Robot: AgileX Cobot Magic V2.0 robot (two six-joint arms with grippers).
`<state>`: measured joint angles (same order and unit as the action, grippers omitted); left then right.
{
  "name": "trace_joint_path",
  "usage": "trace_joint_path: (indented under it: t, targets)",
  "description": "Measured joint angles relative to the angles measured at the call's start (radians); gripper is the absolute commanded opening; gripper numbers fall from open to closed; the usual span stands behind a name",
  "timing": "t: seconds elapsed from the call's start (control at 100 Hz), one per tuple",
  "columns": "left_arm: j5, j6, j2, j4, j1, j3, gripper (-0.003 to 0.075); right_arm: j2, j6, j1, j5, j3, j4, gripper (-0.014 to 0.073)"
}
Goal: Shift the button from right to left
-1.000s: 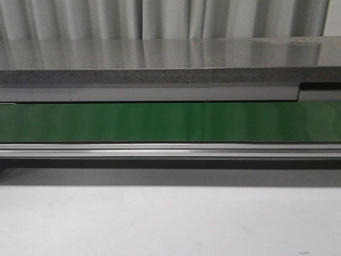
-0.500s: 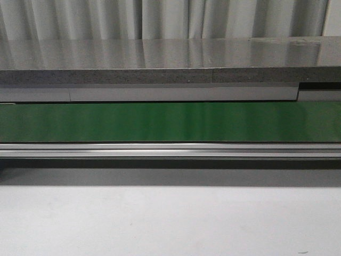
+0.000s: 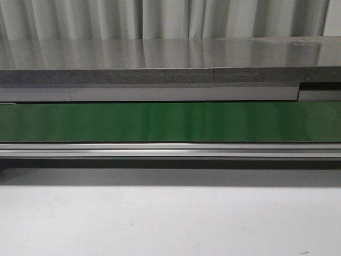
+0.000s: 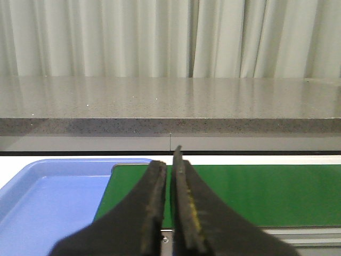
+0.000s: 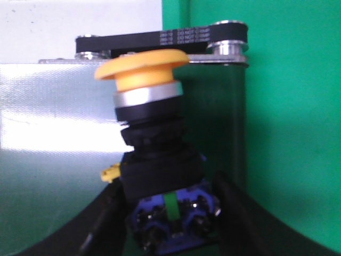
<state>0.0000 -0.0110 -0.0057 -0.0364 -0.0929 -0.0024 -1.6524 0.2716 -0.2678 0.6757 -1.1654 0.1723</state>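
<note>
The green belt [image 3: 170,121] runs across the front view; a blue tray [image 4: 48,197] sits beside the closed, empty left gripper [image 4: 169,176]. The right gripper [image 5: 170,213] clamps the button [image 5: 149,138] by its black base; a slack hold could let it tip out.

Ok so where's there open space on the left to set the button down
The blue tray beside the left gripper shows a bare floor, bordered by its raised rim and the green belt. The belt also looks bare across the front view. On the right it is crowded: the button sits between the right gripper's fingers, close to a black belt and rollers.
</note>
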Motion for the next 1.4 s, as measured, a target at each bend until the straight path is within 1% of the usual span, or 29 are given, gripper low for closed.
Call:
trace_joint_path:
  t: [0.1,0.17,0.24,0.43,0.5,0.62,0.94,1.4]
  targets:
    - [0.0,0.0,0.0,0.0,0.0,0.0,0.0005,-0.009,0.0,0.004,0.021,0.0,0.001,0.0125]
    - [0.0,0.0,0.0,0.0,0.0,0.0,0.0005,-0.024,0.0,0.004,0.049,0.0,0.001,0.0153]
    - [0.0,0.0,0.0,0.0,0.0,0.0,0.0005,-0.039,0.0,0.004,0.076,0.0,0.004,0.0206]
    - [0.0,0.0,0.0,0.0,0.0,0.0,0.0005,-0.045,0.0,0.004,0.104,0.0,0.013,0.0395]
    - [0.0,0.0,0.0,0.0,0.0,0.0,0.0005,-0.045,0.0,0.004,0.109,0.0,0.015,0.0444]
    - [0.0,0.0,0.0,0.0,0.0,0.0,0.0005,-0.045,0.0,0.004,0.114,0.0,0.026,0.0494]
    - [0.0,0.0,0.0,0.0,0.0,0.0,0.0005,-0.032,0.0,0.004,0.119,0.0,0.059,0.05]
    - [0.0,0.0,0.0,0.0,0.0,0.0,0.0005,0.156,0.092,0.004,0.158,0.0,0.166,0.0499]
